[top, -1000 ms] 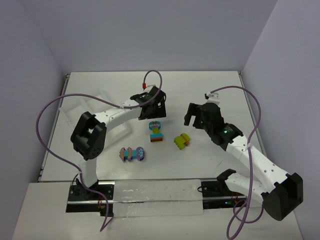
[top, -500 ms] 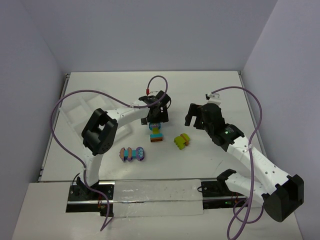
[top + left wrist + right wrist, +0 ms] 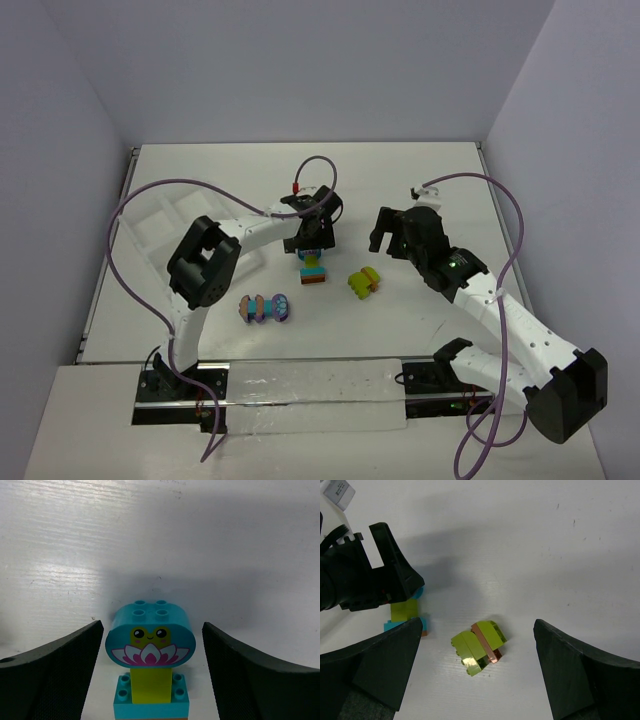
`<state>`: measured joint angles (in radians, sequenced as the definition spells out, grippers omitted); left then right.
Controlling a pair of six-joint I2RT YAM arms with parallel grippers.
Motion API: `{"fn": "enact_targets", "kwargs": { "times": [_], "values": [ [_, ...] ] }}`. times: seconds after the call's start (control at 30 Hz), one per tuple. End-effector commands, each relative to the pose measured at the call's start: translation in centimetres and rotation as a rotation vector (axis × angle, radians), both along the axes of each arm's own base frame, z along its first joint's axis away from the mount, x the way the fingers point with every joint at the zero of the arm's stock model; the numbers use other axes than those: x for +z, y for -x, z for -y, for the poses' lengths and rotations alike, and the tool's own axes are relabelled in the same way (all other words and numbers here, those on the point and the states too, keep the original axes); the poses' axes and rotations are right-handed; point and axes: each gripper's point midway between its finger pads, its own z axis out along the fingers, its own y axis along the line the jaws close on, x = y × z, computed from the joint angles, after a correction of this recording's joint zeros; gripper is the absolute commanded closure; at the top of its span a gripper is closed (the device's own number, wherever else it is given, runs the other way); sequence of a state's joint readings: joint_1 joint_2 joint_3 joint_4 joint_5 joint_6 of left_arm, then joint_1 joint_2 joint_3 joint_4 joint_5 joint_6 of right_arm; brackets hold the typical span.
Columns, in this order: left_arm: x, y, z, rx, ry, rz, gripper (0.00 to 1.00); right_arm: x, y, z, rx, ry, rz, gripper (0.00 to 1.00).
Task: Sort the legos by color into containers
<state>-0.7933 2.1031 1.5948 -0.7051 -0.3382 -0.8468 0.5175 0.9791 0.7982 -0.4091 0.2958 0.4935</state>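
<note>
1. Step in hand, as judged: the left gripper [image 3: 314, 242] is about to take hold of the stacked cluster of plastic studded bricks [image 3: 150, 672] lying at the centre of the white table [image 3: 420, 180].
2. Left jaws stand apart, one on each side of the cluster's rounded turquoise top brick [image 3: 150, 632], with a gap on both sides and no contact seen.
3. Recommendation: keep the brick centred so both pads meet it together. A one-sided touch would likely skid or twist the stack.
4. The right gripper [image 3: 387, 232] is spread wide and holds nothing. It hovers above the lime and orange-brown cluster [image 3: 479, 647], just right of the stack.
5. Appearance: glossy hard plastic. The turquoise brick has four studs and a printed smiling face over a pink flower. A lime brick [image 3: 151, 684] sits on a turquoise base, with an orange-brown edge nearest.
6. The mixed colours call for separation before sorting.
7. The shallow white plastic tray [image 3: 150, 215] sits at the far left, well apart from the stack.
</note>
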Motion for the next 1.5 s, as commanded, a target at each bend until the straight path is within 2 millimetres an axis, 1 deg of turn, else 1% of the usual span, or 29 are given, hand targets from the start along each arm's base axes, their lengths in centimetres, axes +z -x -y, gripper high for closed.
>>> {"fn": "enact_targets", "kwargs": {
  "times": [0.0,0.1,0.23,0.33,0.43,0.57,0.6,0.63,0.67,0.7,0.73,0.77,0.8,0.83,0.87,0.93,0.97,1.0,1.03,1.07,1.13,1.17,1.23,1.27,1.37,1.4,1.47],
  "values": [
    [-0.5,0.0,0.2,0.012,-0.015,0.013,0.13,1.3,-0.4,-0.5,0.001,-0.022,0.027,0.0],
    [-0.7,0.0,0.1,0.016,-0.015,0.014,0.16,1.2,-0.4,-0.5,0.003,-0.022,0.025,0.0],
    [-0.9,0.2,0.0,0.022,-0.017,0.015,0.22,1.2,-0.4,-0.6,0.005,-0.027,0.023,0.0],
    [-1.0,0.1,-0.1,0.028,-0.024,0.02,0.31,1.3,-0.4,-0.8,0.011,-0.037,0.021,0.0],
    [-0.3,-0.1,-0.2,0.025,-0.027,0.032,0.4,1.4,-0.4,-0.9,0.012,-0.041,0.025,0.0],
    [1.2,-0.2,-0.1,0.024,-0.004,0.059,0.6,1.4,-0.3,-1.1,0.023,-0.056,0.028,0.0],
    [2.1,-0.3,0.0,0.021,0.012,0.072,0.63,1.3,-0.2,-1.4,0.034,-0.067,0.027,0.0],
    [2.7,-0.3,0.1,0.019,0.021,0.081,0.68,1.2,0.0,-1.9,0.058,-0.081,0.024,0.0],
    [3.6,-0.5,0.1,0.019,0.031,0.095,0.74,1.4,0.1,-2.5,0.089,-0.1,0.032,0.0],
    [4.4,-0.6,0.2,0.02,0.041,0.107,0.85,1.6,0.2,-3.0,0.123,-0.115,0.041,0.0],
    [5.7,-0.8,0.3,0.023,0.063,0.127,0.94,1.8,0.4,-3.7,0.162,-0.137,0.056,0.0],
    [6.9,-1.0,0.4,0.025,0.089,0.146,1.0,2.1,0.8,-4.4,0.208,-0.161,0.069,0.0],
    [7.3,-1.1,0.5,0.026,0.108,0.149,1.0,2.2,1.1,-5.0,0.248,-0.182,0.079,0.0],
    [7.7,-1.2,0.8,0.025,0.137,0.155,1.0,2.6,1.0,-5.4,0.264,-0.198,0.101,0.0],
    [9.2,-1.3,1.1,0.03,0.193,0.178,1.0,2.5,1.5,-6.1,0.309,-0.224,0.114,0.0],
    [9.6,-1.1,1.2,0.033,0.248,0.181,1.0,3.1,1.8,-7.2,0.358,-0.263,0.133,0.0],
    [10.7,-1.5,1.3,0.043,0.283,0.205,1.0,2.8,1.9,-7.4,0.363,-0.267,0.127,0.0],
    [11.7,-1.3,1.3,0.05,0.333,0.212,1.0,3.0,1.9,-7.9,0.38,-0.293,0.13,0.0],
    [11.8,-1.2,1.4,0.049,0.354,0.212,1.0,3.2,2.0,-8.2,0.392,-0.305,0.134,0.0],
    [12.3,-1.3,1.3,0.056,0.381,0.224,1.0,3.3,1.9,-8.4,0.399,-0.316,0.136,0.0],
    [14.0,-1.4,1.2,0.075,0.436,0.256,1.0,3.3,1.9,-8.8,0.404,-0.334,0.134,0.0],
    [15.2,-1.4,0.9,0.089,0.464,0.278,1.0,3.4,1.9,-9.0,0.404,-0.35,0.132,0.0],
    [16.2,-1.3,0.8,0.105,0.493,0.3,1.0,3.5,1.9,-9.5,0.415,-0.378,0.125,0.0],
    [17.1,-1.3,0.7,0.118,0.516,0.317,1.0,3.8,1.8,-9.8,0.419,-0.397,0.128,0.0],
    [17.9,-1.3,0.5,0.145,0.543,0.337,1.0,4.8,1.7,-11.3,0.443,-0.486,0.14,0.0],
    [18.1,-1.3,0.5,0.146,0.55,0.337,1.0,4.9,1.9,-11.8,0.451,-0.497,0.139,0.0],
    [18.3,-1.3,0.5,0.149,0.555,0.335,1.0,4.5,1.5,-12.6,0.427,-0.492,0.137,0.0]
  ]
}}
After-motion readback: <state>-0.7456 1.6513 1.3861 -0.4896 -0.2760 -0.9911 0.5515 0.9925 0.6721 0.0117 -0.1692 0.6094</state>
